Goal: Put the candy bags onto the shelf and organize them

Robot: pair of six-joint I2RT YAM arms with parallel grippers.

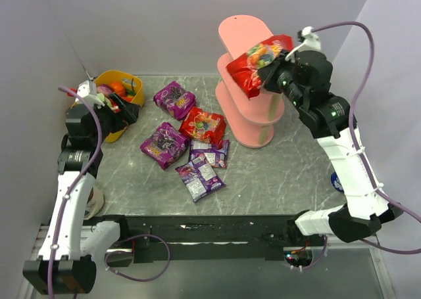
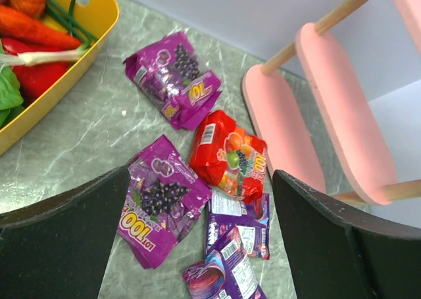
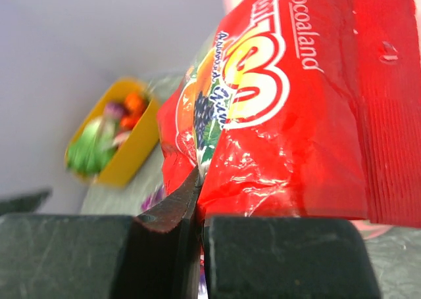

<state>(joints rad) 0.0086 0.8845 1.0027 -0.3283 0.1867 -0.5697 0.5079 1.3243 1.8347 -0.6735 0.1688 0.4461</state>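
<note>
right gripper (image 3: 199, 204): mine, pinched shut on one edge of the red candy bag (image 3: 296, 115)
feel: guessing light, floppy, slippery

Yellow oval basket (image 1: 137, 100) at far-left corner of grey marbled table top (image 1: 283, 174), near left wall. Loaded with toy vegetables (image 1: 117, 87): orange carrots (image 2: 33, 26), green lettuce (image 2: 6, 89), red piece (image 2: 36, 75). Small blue item (image 1: 336, 181) at right edge, mostly hidden, unidentifiable.
</note>
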